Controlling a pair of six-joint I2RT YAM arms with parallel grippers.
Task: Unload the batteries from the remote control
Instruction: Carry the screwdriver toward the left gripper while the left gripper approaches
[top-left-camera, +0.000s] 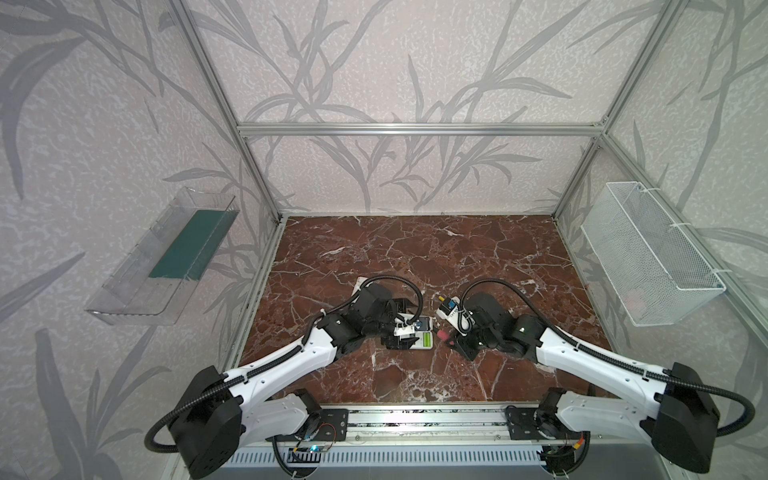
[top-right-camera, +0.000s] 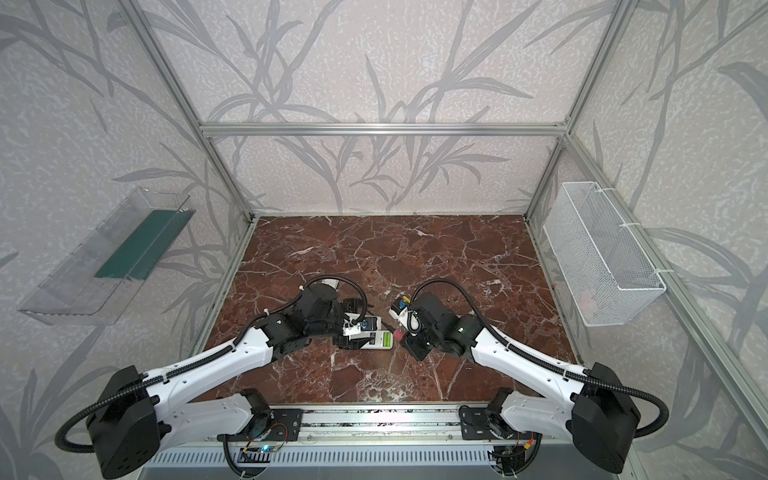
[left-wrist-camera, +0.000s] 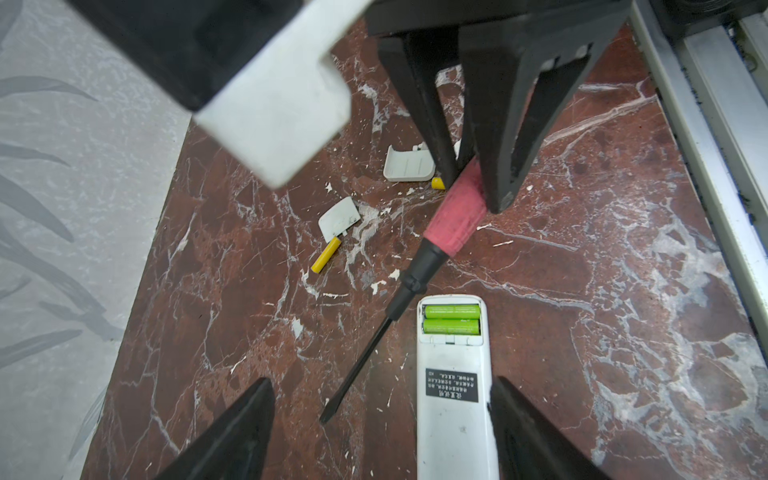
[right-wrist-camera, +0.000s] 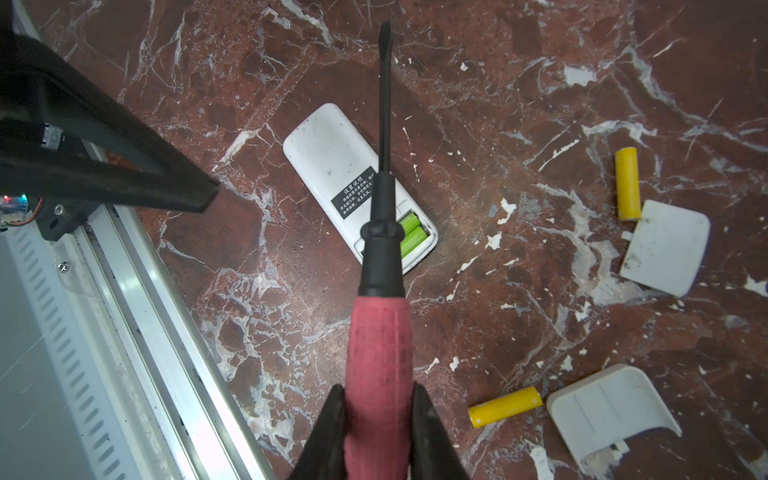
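Batteries (left-wrist-camera: 452, 320), two green ones, sit in the remote's (left-wrist-camera: 453, 415) open bay, toward the front edge of the bench (right-wrist-camera: 540, 83). My left claw (left-wrist-camera: 382, 380) gapes wide astride the remote and holds nothing; I judge it is there to pin the remote. My right claw (right-wrist-camera: 379, 390) is clamped on the screwdriver (right-wrist-camera: 380, 332), likely for prying. Two yellow batteries (right-wrist-camera: 626, 183) and two covers (right-wrist-camera: 665, 247) lie loose beyond. The wall tray (top-left-camera: 124, 299) holds a green sheet. I cannot tell what the basket (top-left-camera: 652, 257) holds.
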